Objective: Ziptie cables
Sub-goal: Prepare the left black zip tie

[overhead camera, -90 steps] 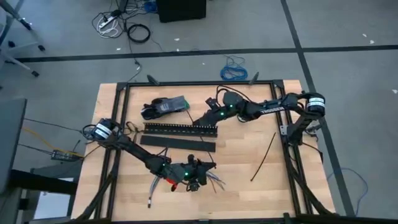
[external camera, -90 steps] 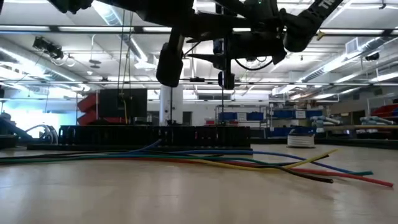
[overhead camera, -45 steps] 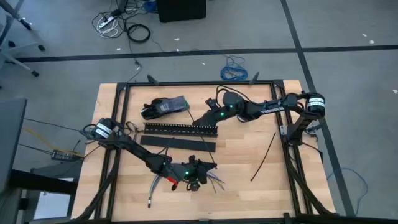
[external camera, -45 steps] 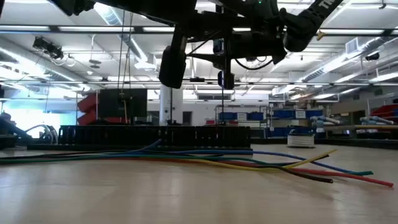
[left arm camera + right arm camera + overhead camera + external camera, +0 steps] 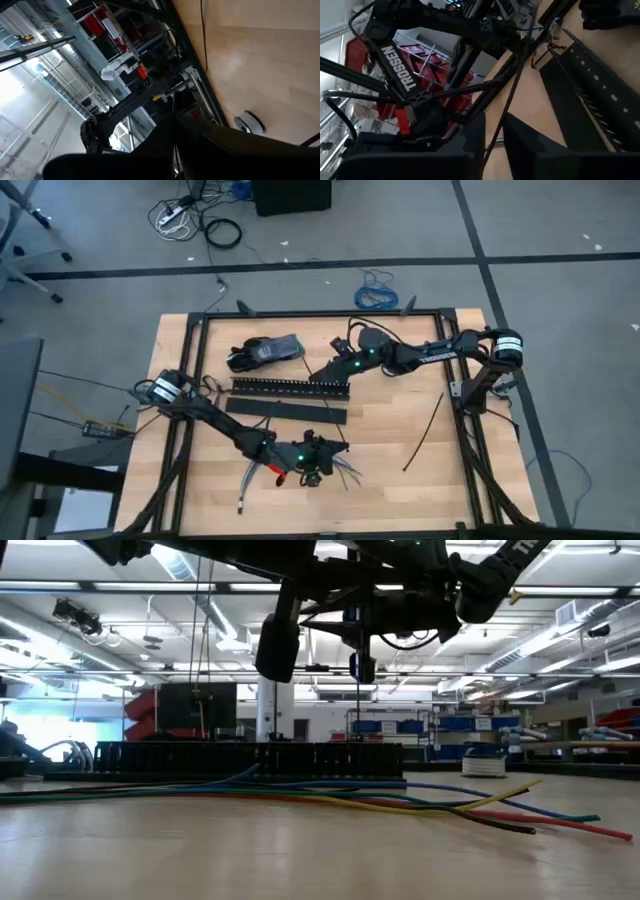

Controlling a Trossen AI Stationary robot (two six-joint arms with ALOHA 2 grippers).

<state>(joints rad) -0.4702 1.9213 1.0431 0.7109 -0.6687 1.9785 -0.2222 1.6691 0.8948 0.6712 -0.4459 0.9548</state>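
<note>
Blue, red and yellow cables lie on the table, near of the black slotted channel. Our left gripper hovers over them; our right gripper, touching that channel's end, pinches a ziptie. Left fingers: we cannot tell

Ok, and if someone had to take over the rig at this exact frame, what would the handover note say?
Left pincer: above the cables at the near edge of the table; grip cannot be made out.
Right pincer: over the end of the black slotted channel; grip cannot be made out.
Cables: flat on the table, loose, ends splayed.
One ziptie: lying on the table's right side, apart from both arms.
Done: no tie shows around the cables.
Left: gather the cables, loop a ziptie round them and cinch it.
</note>
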